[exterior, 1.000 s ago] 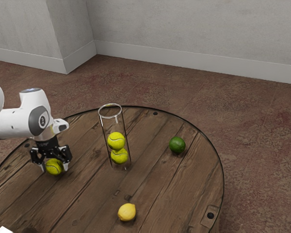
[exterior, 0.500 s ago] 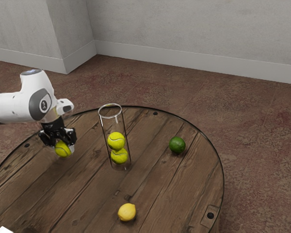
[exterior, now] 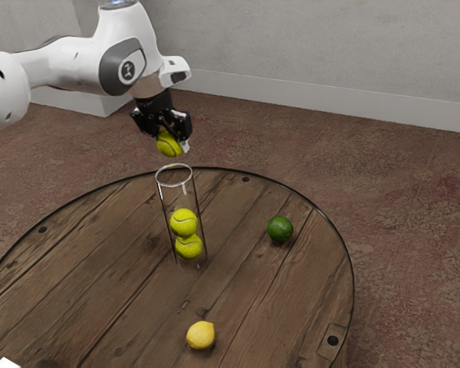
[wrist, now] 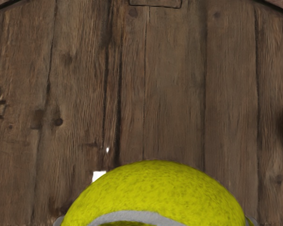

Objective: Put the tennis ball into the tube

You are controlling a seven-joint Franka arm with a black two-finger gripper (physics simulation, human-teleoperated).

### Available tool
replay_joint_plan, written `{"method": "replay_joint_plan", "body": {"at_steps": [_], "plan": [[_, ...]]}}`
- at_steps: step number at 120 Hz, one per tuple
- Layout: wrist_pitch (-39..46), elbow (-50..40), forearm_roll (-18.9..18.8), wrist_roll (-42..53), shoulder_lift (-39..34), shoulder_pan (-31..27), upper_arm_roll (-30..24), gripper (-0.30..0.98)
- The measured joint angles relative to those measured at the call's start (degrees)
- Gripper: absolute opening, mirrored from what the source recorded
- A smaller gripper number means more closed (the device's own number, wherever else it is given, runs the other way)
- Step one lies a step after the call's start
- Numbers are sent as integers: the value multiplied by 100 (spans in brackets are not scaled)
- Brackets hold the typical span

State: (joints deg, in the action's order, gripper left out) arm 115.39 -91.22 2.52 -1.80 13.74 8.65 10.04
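- And up above the worktop (exterior: 107, 253), clamped tight on the tennis ball (exterior: 167, 145) with the hand (exterior: 173, 146), pressing from both sides!
- Holding that tennis ball clear of the worktop, just above the open rim of the tube (exterior: 175, 196), near but apart from it in the exterior view.
- Hanging a touch toward the exterior view's left of the rim's middle, by the look of it; can't tell whether lined up squarely with the opening.
- Reaching in from the exterior view's upper left with the white arm (exterior: 73, 67), pointing the hand downward.
- Down inside the clear tube, showing a stack of two: an upper ball (exterior: 183, 222) resting on a lower ball (exterior: 189, 246), with room free above them.
- Standing on end on the worktop, mouth upward, in the case of the tube.
- Over toward the exterior view's right, well apart from the tube, lying on the boards: a round green fruit (exterior: 280, 229).
- Nearer the camera, also lying on the worktop and away from the tube: a yellow lemon (exterior: 201, 336).
- Peeking in at the exterior view's lower left corner: a white object (exterior: 6, 363), too cut off to name.
- Over to the wrist view, looming large right under the hand: the tennis ball, fuzzy yellow-green and crossed by a pale curved seam, in front of the worktop's long planks.
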Motion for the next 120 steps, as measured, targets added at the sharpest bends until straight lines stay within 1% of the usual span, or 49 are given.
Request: {"method": "replay_joint_plan", "body": {"at_steps": [13, 24, 49, 60, 76, 80, 89, 101, 120], "plan": [[-120, -300, -7, -53, -268, 112, -8, 28], [-183, -400, -23, -96, -346, 142, -16, 29], [-236, -732, -39, -210, -612, 375, -44, 28], [-245, -905, -42, -267, -754, 381, -43, 27], [-246, -950, -44, -337, -769, 348, -40, 27], [-244, -952, -43, -351, -766, 346, -39, 29], [-237, -953, -20, -372, -771, 358, -34, 40], [-230, -952, 15, -384, -776, 368, -30, 49], [-285, -944, 38, -390, -811, 383, -5, 58]]}}
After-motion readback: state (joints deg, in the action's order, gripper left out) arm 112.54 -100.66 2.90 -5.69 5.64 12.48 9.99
